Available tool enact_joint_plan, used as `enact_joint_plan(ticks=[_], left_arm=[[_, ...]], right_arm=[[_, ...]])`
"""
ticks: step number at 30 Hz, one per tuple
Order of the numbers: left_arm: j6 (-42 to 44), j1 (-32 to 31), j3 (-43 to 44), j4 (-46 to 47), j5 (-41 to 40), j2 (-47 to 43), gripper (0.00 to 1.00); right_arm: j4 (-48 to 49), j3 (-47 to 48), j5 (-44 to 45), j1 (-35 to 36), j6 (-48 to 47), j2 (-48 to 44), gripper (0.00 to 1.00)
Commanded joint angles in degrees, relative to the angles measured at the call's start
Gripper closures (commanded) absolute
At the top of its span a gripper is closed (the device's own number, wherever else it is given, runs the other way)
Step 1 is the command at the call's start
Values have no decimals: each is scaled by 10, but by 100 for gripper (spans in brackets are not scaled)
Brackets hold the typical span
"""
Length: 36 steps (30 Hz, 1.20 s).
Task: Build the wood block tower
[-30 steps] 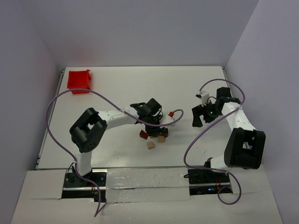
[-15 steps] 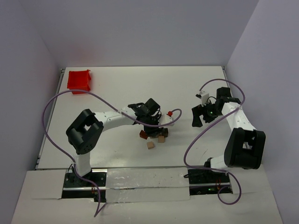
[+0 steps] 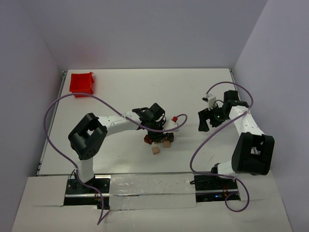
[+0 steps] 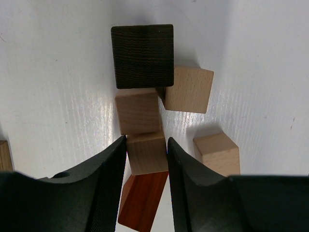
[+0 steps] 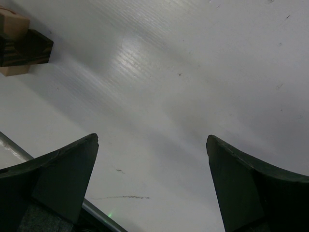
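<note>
In the left wrist view, wooden blocks form a narrow line: a dark brown cube (image 4: 142, 55), a tan cube (image 4: 138, 111), a light tan cube (image 4: 147, 153) and a reddish-brown wedge piece (image 4: 141, 199). My left gripper (image 4: 147, 140) is shut on the light tan cube, a finger against each side. Two more tan cubes (image 4: 188, 90) (image 4: 217, 152) lie to the right. From above, the left gripper (image 3: 161, 134) covers most of this cluster. My right gripper (image 3: 208, 121) hangs open and empty to the right, its fingertips (image 5: 87, 145) wide apart over bare table.
A red plastic bin (image 3: 81, 83) stands at the far left corner. Loose blocks, one reddish (image 3: 148, 139) and two tan (image 3: 166, 143) (image 3: 155, 150), show by the left gripper. A purple cable (image 3: 72, 99) arcs over the left arm. The right wrist view catches a dark block (image 5: 24, 48) at its top left.
The left arm's elbow has shifted a little left, and its jaws have narrowed onto the light tan cube. The right arm has not moved.
</note>
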Motion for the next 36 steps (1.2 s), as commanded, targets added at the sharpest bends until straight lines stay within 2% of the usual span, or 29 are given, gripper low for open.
enact_joint_plan(ticks=[1, 22, 25, 30, 36], left_arm=[[-3, -2, 12, -6, 18, -16, 55], [-6, -2, 42, -5, 12, 11, 57], [-5, -2, 41, -5, 14, 11, 51], [-4, -2, 38, -4, 14, 9, 35], [-3, -2, 39, -1, 10, 12, 31]], right_arm=[[-4, 8, -6, -5, -5, -7, 0], [-6, 6, -3, -5, -7, -6, 0], [-5, 4, -1, -5, -7, -7, 0], [-5, 4, -1, -5, -7, -8, 0], [-5, 5, -1, -5, -5, -8, 0]])
